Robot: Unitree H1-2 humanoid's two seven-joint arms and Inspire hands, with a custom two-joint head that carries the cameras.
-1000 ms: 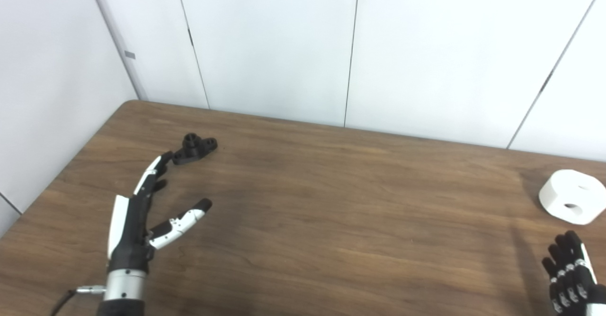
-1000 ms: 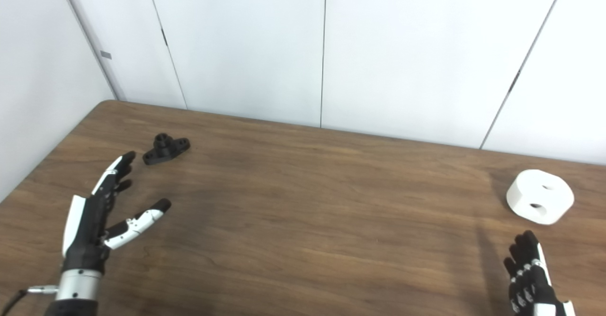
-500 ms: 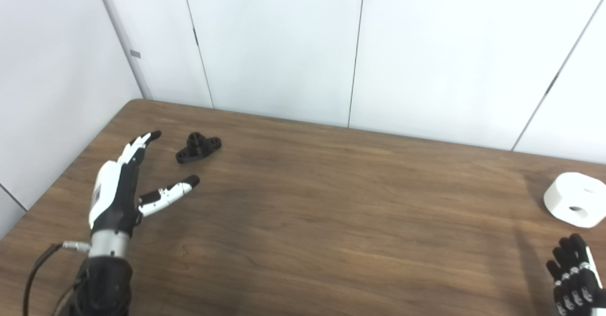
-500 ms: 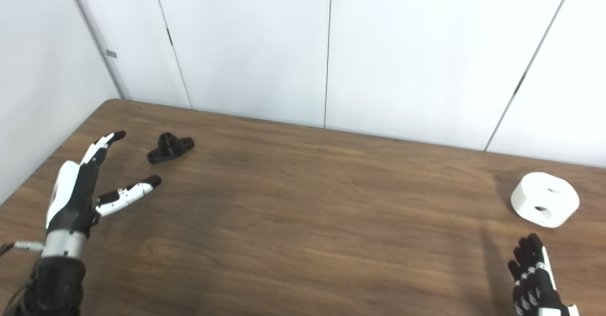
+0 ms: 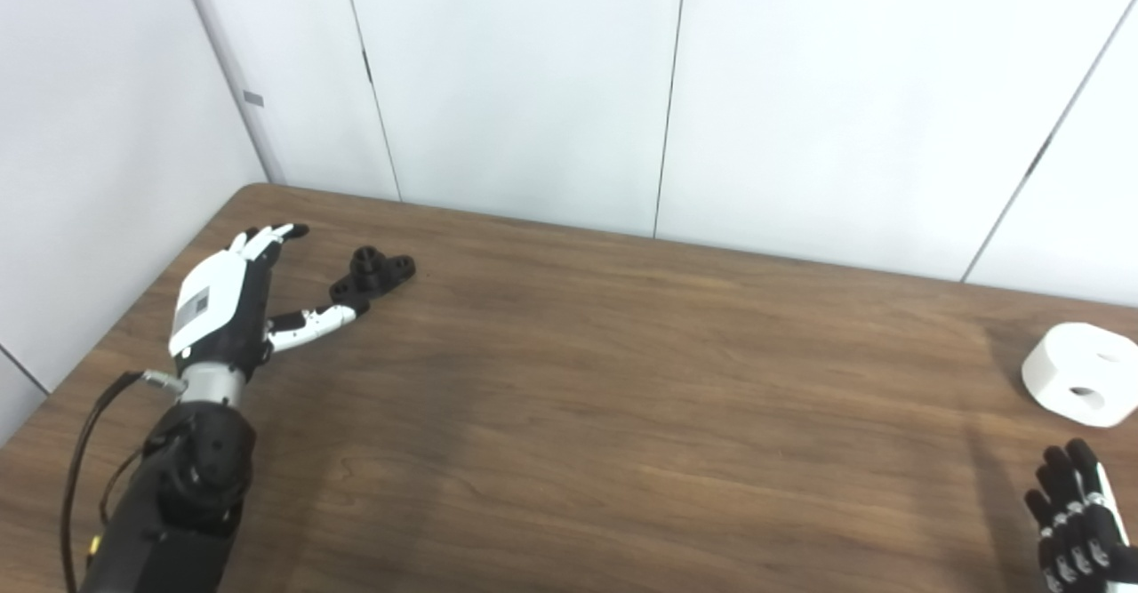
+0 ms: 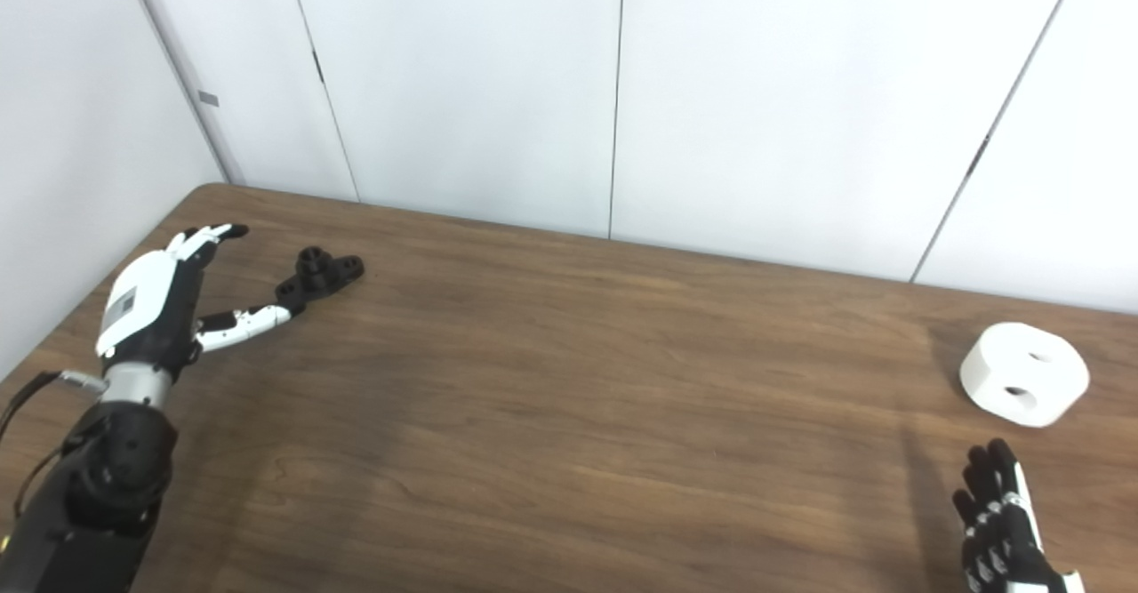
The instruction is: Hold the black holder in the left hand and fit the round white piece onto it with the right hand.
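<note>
Reaching in with fingers spread, the left hand (image 5: 222, 295) is sitting just left of the small black plastic holder (image 5: 373, 275), thumb tip nearly touching its near lobe; long axis is running diagonally away to the right.

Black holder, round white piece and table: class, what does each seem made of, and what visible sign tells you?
Black holder: probably matte moulded or printed plastic; dull and uniformly dark.
Round white piece: likely matte plastic; even white, no shine.
Table: wood or wood-look laminate; brown grain streaks.
</note>
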